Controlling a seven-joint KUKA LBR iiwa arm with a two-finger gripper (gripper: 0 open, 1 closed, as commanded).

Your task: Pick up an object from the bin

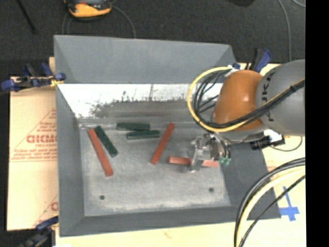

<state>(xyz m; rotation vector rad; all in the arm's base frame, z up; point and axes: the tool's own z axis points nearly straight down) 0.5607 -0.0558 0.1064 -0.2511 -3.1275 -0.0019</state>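
Observation:
My gripper (198, 161) is low at the right side of the bin floor, under the orange wrist cover. Its metal fingers (197, 151) stand right at a short red bar (179, 160) lying flat; another red piece (209, 163) shows on the gripper's right, so the fingers seem to straddle one red bar. A small green bit (224, 161) shows just right of the gripper. A longer red bar (162, 143) lies slanted just to the left.
Two dark green bars (133, 126) (143, 134) lie near the back of the floor. At the left, a long red bar (99, 152) and a dark green bar (105, 141) lie side by side, slanted. The arm covers the back part of the bin's right wall.

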